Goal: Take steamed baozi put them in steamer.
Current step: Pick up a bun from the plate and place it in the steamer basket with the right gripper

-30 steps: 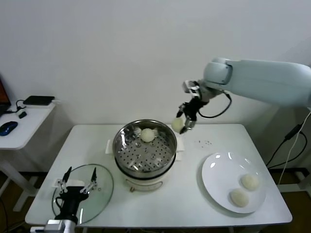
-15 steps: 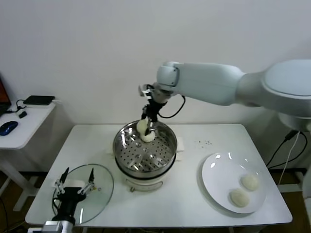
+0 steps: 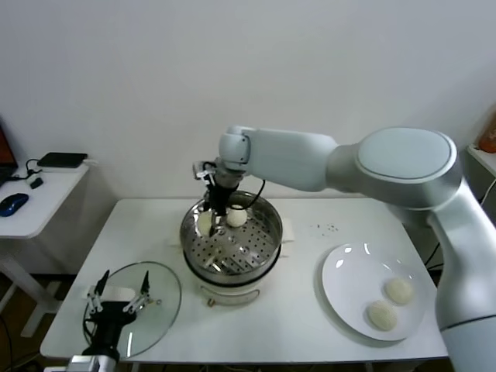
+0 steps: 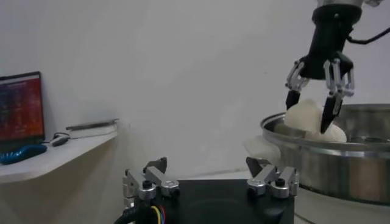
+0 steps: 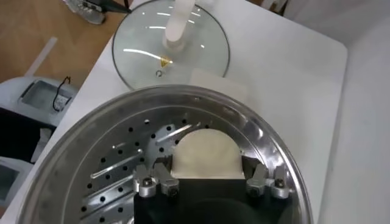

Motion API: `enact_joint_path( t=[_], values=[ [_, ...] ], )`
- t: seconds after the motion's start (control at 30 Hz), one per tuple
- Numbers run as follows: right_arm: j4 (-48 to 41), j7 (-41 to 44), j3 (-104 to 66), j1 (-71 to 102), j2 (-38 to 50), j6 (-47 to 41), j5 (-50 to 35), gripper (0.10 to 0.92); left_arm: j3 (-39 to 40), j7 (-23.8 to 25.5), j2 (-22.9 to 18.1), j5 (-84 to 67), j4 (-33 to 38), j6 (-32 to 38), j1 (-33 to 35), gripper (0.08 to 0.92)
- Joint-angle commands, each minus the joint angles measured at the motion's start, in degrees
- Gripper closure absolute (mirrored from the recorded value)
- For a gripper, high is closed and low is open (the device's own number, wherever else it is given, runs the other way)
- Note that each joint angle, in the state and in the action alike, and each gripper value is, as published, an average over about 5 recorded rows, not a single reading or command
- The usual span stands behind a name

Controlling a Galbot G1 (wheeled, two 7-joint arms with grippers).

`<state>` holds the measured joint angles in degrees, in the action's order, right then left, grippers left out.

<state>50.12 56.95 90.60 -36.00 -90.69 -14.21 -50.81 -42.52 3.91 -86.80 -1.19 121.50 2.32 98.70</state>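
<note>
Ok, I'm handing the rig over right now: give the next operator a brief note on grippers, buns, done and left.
Right gripper: inside the steamer, jaws around a baozi, not yet let go.
Left gripper: parked open over the glass lid, holding nothing.
Done: one baozi already lies in the steamer.
Left: release this one, then move the two baozi from the white plate.

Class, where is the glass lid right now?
In the head view the glass lid lies flat on the table's front-left corner, just left of and nearer than the steamer, with the left gripper over it.
</note>
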Motion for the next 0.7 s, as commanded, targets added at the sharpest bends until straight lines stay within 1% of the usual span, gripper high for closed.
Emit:
enact_joint_path(
  t=[0.03, 0.47, 0.7],
  values=[
    [-1.4, -0.2, -0.5, 2.8, -1.9, 0.0, 1.2, 0.296, 0.0, 0.0, -0.1, -0.1, -0.1, 0.0, 0.0, 0.177],
    [-0.9, -0.8, -0.8, 4.7, -1.1, 0.0, 2.4, 0.294, 0.0, 0.1, -0.7, 0.0, 0.0, -0.9, -1.2, 0.177],
    [-0.8, -1.5, -1.3, 4.5, -0.4, 0.2, 2.4, 0.21, -0.2, 0.2, -0.6, -0.2, 0.1, -1.5, -2.0, 0.177]
  ],
)
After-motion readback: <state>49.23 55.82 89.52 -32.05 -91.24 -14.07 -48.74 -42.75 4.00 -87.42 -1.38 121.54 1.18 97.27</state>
